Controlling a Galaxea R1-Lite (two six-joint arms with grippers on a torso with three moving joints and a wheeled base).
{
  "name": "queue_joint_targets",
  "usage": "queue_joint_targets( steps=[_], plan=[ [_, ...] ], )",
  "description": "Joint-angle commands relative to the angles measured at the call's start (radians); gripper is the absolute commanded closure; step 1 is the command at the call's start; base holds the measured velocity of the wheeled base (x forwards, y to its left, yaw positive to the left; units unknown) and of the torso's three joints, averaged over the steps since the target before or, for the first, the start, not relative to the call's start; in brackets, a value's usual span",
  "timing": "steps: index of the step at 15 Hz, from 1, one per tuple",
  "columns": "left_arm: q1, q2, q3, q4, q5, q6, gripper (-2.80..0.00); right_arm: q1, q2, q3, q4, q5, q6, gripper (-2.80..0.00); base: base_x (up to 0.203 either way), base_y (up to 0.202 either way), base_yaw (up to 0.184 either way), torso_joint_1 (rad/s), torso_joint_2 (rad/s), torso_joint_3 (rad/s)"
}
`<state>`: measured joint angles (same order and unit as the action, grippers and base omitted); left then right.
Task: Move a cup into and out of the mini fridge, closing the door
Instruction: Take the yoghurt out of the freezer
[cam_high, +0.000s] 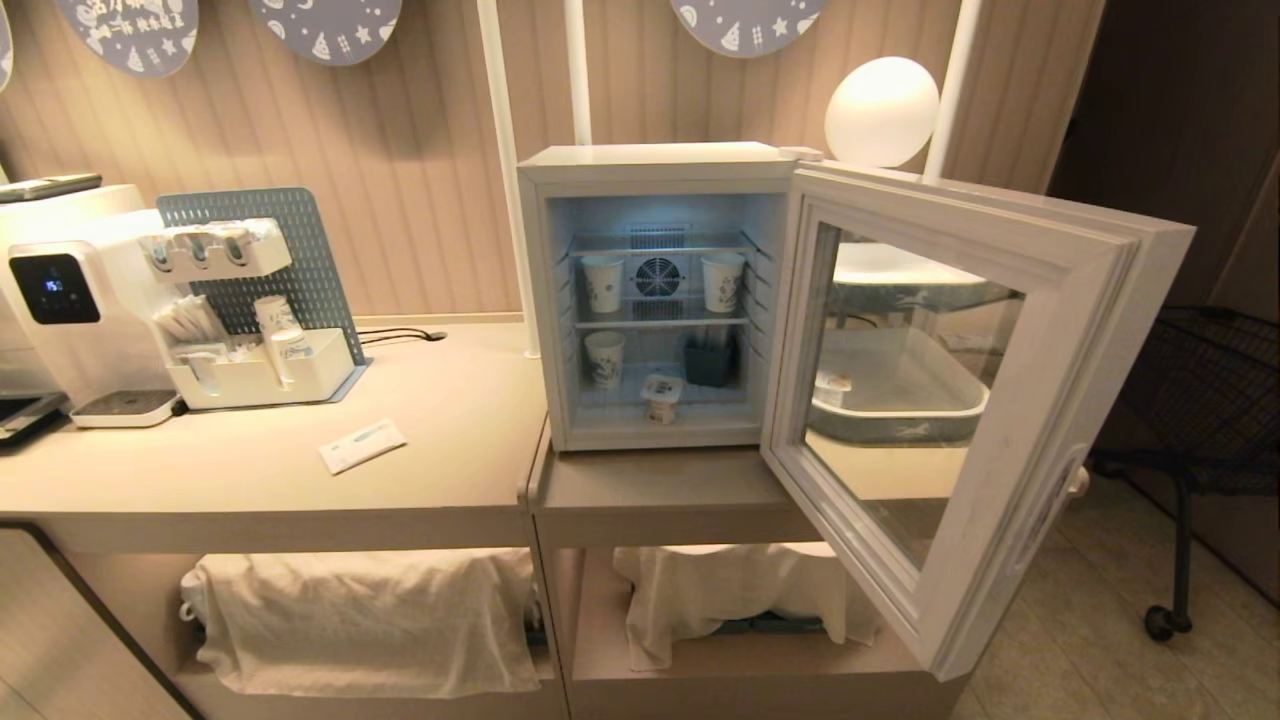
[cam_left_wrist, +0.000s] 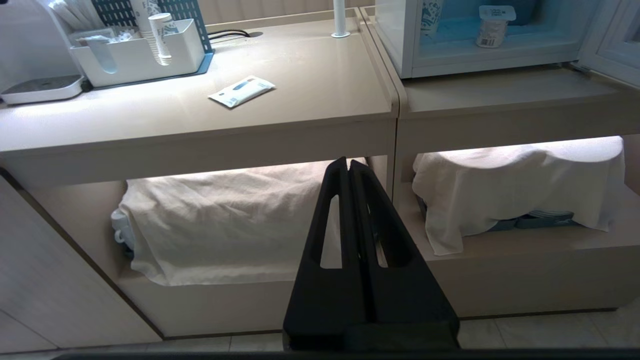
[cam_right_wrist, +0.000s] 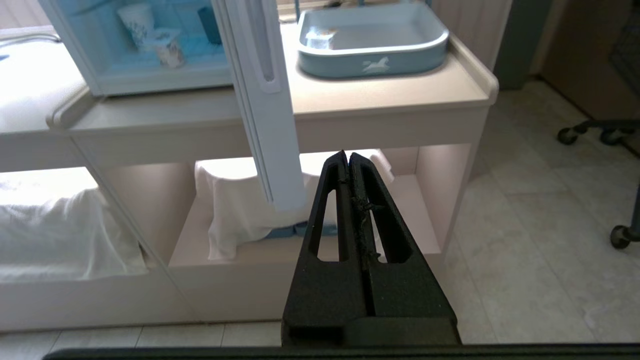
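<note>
Left of the boxy white-grey mini fridge (cam_high: 655, 300) we see a white water dispenser (cam_high: 70, 300) and a small white flat packet (cam_high: 362, 445) on the beige counter (cam_high: 250, 470). Our left gripper (cam_left_wrist: 348, 162), seen only in the left wrist view, is pressed fully together on nothing, low before the fridge. The tiny squat white plastic cup (cam_high: 661, 397) stands on the fridge's floor near the front. The glass-windowed grey-framed door (cam_high: 960, 400) swings wide to the right. Only the right wrist view shows plainly the pale blue tray (cam_right_wrist: 372, 45) right of the fridge, and our right gripper (cam_right_wrist: 348, 156), likewise clamped together and empty.
</note>
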<state>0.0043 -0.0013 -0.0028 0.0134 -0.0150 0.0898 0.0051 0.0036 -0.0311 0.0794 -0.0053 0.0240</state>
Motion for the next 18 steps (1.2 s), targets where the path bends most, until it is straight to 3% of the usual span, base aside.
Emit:
queue_joint_targets(
  steps=[1,5,18],
  plan=[
    [0.000,0.001,0.000,0.000,0.000,0.001,0.00,0.001,0.000,0.000,0.000,-0.001,0.001,0.00,0.000,0.000,0.000,0.000,0.00,0.000],
    [0.000,0.001,0.000,0.000,0.000,-0.001,0.00,0.001,0.001,0.000,0.000,0.000,0.001,0.00,0.002,0.092,-0.005,0.002,0.00,0.003],
    [0.000,0.001,0.000,0.000,0.000,-0.001,0.00,0.000,0.000,0.000,0.000,-0.001,0.001,0.00,0.000,0.190,-0.001,0.002,0.00,0.003]
  ],
)
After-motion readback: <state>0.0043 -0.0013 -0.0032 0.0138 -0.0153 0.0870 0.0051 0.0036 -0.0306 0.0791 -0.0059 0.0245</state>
